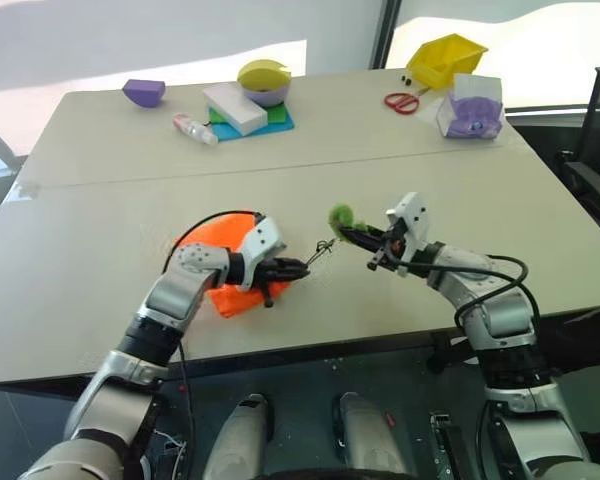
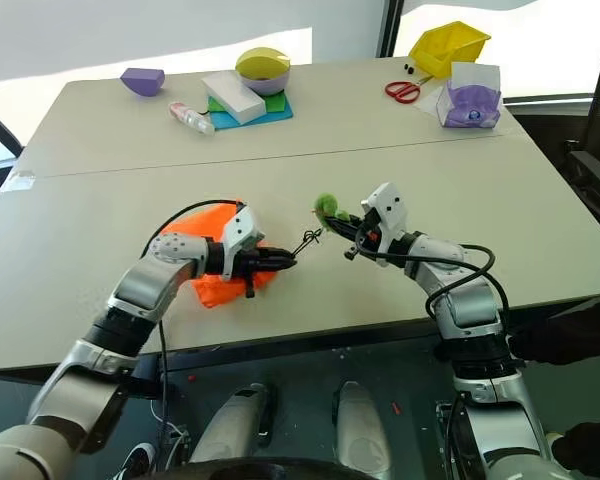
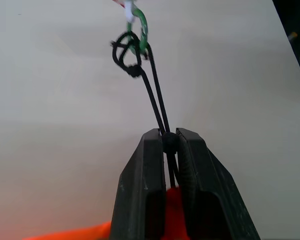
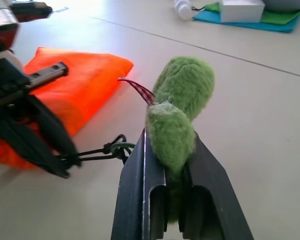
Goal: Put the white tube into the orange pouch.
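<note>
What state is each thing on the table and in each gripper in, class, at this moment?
orange pouch: lying slumped on the table.
black cord: pulled taut, pinched.
left gripper: shut on the black cord.
green ring: hanging at the cord's knotted end.
right gripper: shut on the green fuzzy toy.
red scissors: lying flat.
yellow bin: tipped.

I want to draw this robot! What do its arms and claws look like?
Both arms are made of shiny silver-grey segments with black joints. A thin black cable loops beside each arm. Each wrist carries a blocky white part. The left claw and the right claw each have two long black fingers, flat outside with ridges on the gripping faces.
</note>
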Controlling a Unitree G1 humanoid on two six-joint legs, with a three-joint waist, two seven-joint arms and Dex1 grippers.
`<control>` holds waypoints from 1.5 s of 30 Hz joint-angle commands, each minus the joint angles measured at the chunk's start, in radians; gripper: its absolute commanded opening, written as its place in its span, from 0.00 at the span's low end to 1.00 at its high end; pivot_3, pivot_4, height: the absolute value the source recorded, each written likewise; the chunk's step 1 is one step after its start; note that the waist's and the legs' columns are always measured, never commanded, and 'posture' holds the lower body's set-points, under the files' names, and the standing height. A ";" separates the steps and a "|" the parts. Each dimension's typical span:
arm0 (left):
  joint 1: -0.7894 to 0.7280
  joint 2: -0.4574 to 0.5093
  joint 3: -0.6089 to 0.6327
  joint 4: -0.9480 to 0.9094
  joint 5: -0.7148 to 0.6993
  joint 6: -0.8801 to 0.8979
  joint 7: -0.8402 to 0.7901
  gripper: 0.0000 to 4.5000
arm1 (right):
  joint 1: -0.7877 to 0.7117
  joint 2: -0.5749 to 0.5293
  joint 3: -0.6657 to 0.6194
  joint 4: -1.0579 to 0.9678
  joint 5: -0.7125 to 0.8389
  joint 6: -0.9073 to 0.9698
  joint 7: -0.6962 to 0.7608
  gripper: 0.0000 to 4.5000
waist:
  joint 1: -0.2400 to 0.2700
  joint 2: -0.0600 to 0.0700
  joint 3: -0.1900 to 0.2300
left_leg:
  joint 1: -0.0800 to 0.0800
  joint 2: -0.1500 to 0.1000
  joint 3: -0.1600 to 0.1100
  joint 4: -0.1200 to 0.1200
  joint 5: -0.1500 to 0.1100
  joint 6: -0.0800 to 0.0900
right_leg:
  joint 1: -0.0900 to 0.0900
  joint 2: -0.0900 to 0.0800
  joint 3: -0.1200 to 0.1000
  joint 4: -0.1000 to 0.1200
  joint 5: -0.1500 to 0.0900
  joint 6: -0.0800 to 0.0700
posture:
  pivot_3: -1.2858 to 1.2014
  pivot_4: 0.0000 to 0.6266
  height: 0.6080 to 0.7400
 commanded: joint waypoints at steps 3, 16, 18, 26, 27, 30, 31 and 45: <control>-0.006 0.158 -0.024 -0.193 -0.019 0.096 -0.126 0.03 | -0.049 -0.009 -0.061 0.057 -0.034 -0.066 -0.058 0.00 | 0.000 0.000 0.000 | 0.000 0.000 0.000 -0.001 0.000 0.000 | 0.000 0.000 0.000 -0.001 0.000 0.000 | 0.52 0.24 1.00; 0.151 0.433 0.040 -0.313 -0.092 0.011 -0.297 0.03 | -0.200 -0.033 -0.145 0.341 -0.105 -0.211 -0.245 0.00 | 0.001 0.000 0.002 | -0.001 0.001 0.001 -0.004 0.000 0.000 | -0.003 -0.001 0.001 -0.001 -0.001 0.000 | 0.52 0.24 1.00; 0.152 0.429 0.034 -0.282 -0.069 -0.028 -0.279 0.03 | -0.207 -0.037 -0.140 0.362 -0.111 -0.226 -0.249 0.00 | 0.001 0.000 0.002 | -0.001 0.001 0.001 -0.004 0.000 0.000 | -0.002 -0.001 0.001 -0.001 -0.001 0.000 | 0.52 0.24 1.00; 0.080 0.203 0.106 -0.162 -0.103 -0.098 -0.085 0.40 | -0.139 -0.017 -0.072 0.264 -0.054 -0.180 -0.110 0.36 | 0.006 -0.001 0.004 | -0.001 0.000 0.000 -0.002 0.000 0.000 | -0.002 -0.001 0.001 0.000 0.000 0.000 | 0.52 0.24 1.00; 0.081 0.205 0.111 -0.172 -0.112 -0.074 -0.090 0.50 | -0.125 -0.020 -0.060 0.244 -0.055 -0.174 -0.091 0.46 | 0.003 -0.003 0.004 | -0.001 0.000 0.000 -0.001 0.000 0.000 | -0.002 0.000 0.001 0.000 0.000 0.001 | 0.52 0.24 1.00; 0.081 0.211 0.172 -0.170 -0.189 -0.007 -0.105 0.79 | -0.085 -0.032 -0.049 0.168 -0.048 -0.127 -0.057 0.75 | -0.006 -0.003 0.004 | -0.001 0.000 0.001 -0.002 0.000 0.001 | -0.002 0.000 0.001 0.000 0.001 0.002 | 0.52 0.24 1.00; 0.077 0.214 0.213 -0.155 -0.214 -0.002 -0.098 0.80 | -0.067 -0.046 -0.048 0.133 -0.042 -0.111 -0.035 0.85 | -0.007 -0.002 0.005 | -0.001 0.000 0.001 -0.002 0.000 0.001 | -0.002 0.001 0.001 0.000 0.001 0.002 | 0.52 0.24 1.00; 0.253 0.206 0.530 -0.112 -0.178 -0.157 0.207 0.80 | 0.210 -0.221 -0.135 -0.264 0.172 -0.071 0.253 0.85 | 0.007 -0.002 0.005 | -0.001 0.001 0.001 -0.002 -0.002 0.003 | -0.001 -0.002 0.001 -0.001 -0.001 0.003 | 0.52 0.24 1.00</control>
